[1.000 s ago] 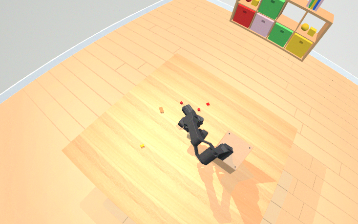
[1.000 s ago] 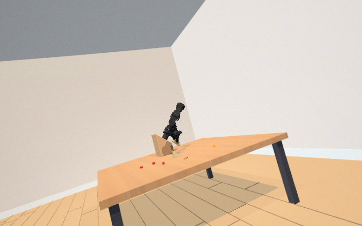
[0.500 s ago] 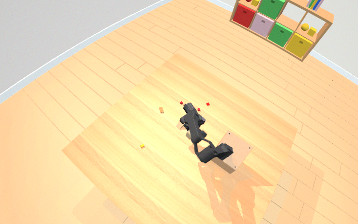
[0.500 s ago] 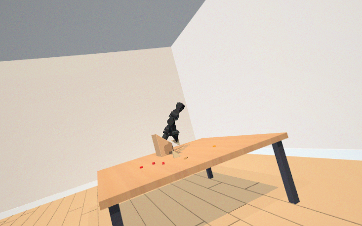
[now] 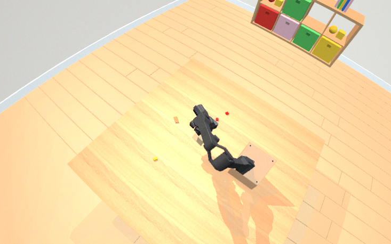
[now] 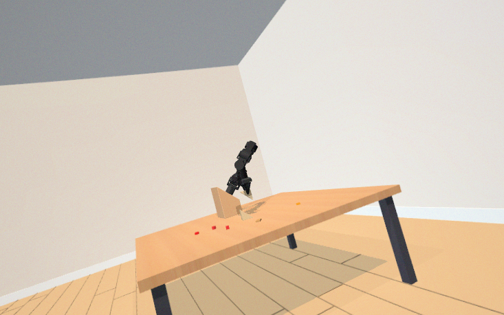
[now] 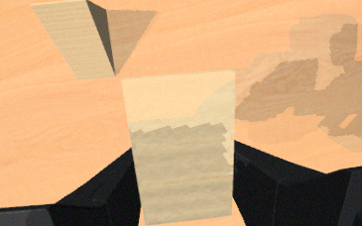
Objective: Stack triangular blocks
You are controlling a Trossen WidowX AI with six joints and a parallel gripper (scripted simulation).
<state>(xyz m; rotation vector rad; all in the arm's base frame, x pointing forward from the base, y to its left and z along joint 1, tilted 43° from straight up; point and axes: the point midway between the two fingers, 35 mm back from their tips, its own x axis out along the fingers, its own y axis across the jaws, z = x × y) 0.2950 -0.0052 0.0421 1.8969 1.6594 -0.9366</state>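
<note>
The arm (image 6: 241, 164) hangs above the table (image 6: 324, 203) — a pale triangular block (image 6: 247, 192) between its fingers.

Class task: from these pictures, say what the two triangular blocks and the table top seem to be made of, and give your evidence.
Held block, clamped in the gripper: seems pale unvarnished wood, with faint grain lines and a matte face. Block on the table: same pale grain, likely the same wood. Table top: warmer orange wood, streaky grain; possibly a veneer or laminate, since only its surface shows. No glare appears on any of them.
</note>
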